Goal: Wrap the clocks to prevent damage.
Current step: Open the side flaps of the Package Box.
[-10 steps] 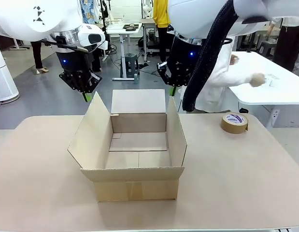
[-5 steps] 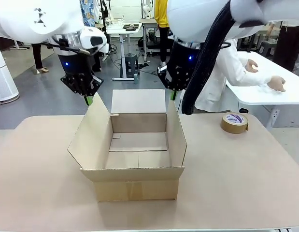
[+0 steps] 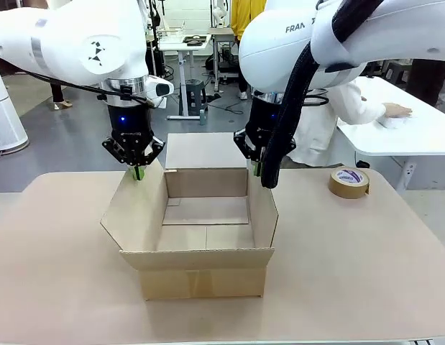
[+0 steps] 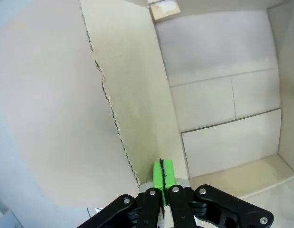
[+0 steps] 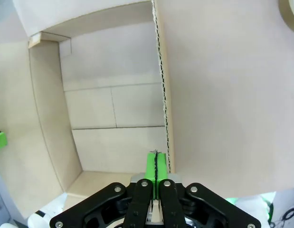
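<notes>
Left gripper point(image 3: 138, 172) has its green pads pressed together on nothing, its tip just inside the left flap's edge of the box point(image 3: 208, 241). Right gripper point(image 3: 257, 169) is likewise closed and empty, beside the right flap's edge. A tape roll point(image 3: 349, 182) lies well right of it. Farther right, a person's hand point(image 3: 397, 110) rests by a pale patch point(image 3: 390, 122), too small to tell if it is the clocks.

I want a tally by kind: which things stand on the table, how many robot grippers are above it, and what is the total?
Cardboard box: 1
Tape roll: 1
Grippers (left gripper, right gripper, both shut): 2
Total: 4
</notes>
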`<state>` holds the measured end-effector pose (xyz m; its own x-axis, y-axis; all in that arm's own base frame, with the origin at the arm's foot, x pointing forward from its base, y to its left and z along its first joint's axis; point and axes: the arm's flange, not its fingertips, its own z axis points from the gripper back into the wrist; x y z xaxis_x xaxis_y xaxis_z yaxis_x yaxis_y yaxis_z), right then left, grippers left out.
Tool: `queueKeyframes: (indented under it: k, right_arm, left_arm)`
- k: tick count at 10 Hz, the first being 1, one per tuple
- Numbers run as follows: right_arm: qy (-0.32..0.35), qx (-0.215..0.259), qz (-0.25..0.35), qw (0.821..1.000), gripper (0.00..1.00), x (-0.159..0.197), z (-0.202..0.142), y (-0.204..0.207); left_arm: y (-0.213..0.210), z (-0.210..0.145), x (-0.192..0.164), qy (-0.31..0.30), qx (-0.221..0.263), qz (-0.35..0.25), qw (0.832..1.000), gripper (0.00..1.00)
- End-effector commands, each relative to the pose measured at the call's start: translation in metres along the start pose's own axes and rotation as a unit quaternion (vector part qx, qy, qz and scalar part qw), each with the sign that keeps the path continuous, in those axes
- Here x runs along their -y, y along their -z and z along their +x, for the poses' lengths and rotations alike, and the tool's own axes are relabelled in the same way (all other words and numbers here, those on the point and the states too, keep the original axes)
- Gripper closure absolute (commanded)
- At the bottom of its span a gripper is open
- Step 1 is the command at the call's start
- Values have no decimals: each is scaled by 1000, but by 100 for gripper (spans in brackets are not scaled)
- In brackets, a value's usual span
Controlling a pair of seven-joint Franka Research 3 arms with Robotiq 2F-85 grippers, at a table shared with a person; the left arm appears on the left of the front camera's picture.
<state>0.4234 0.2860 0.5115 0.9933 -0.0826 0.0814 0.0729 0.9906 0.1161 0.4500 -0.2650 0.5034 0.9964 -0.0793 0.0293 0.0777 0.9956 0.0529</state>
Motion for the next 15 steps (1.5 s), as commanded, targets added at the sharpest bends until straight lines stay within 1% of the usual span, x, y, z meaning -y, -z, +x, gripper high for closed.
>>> queueKeyframes:
  k: [1, 3, 5, 6, 7, 8, 9, 10, 13, 14, 15]
  right_arm:
    - [14, -1, -25, 1000, 99, 0, 3, -1]
    - [33, 10, -64, 997, 99, 11, 7, 9]
    - [60, 24, -100, 993, 99, 28, 14, 32]
    - [58, 29, -94, 993, 99, 35, 18, 53]
    - [61, 41, -90, 993, 99, 42, 21, 75]
    - [59, 37, -70, 995, 99, 51, 23, 93]
    - [58, 38, -52, 996, 99, 56, 24, 102]
    - [64, 35, -45, 996, 99, 62, 24, 108]
    - [74, 35, -37, 996, 99, 72, 22, 114]
    - [72, 25, -35, 997, 99, 71, 21, 114]
    - [71, 12, -32, 997, 99, 70, 21, 115]
  left_arm:
    - [-6, 2, 0, -23, -1, 28, 999, 100]
    - [-2, 3, -5, -35, -2, 49, 998, 100]
    - [17, 10, -15, -54, -5, 59, 997, 100]
    - [37, 16, -18, -46, -5, 48, 998, 100]
    - [59, 21, -23, -52, -3, 35, 998, 100]
    - [84, 22, -26, -55, 3, 22, 998, 100]
    - [104, 22, -29, -58, -3, 8, 998, 100]
    - [118, 22, -33, -70, -2, 11, 997, 100]
    - [125, 19, -38, -75, -1, 5, 997, 100]
    - [123, 18, -34, -72, -3, -2, 997, 100]
    - [119, 17, -32, -72, 5, -7, 997, 100]
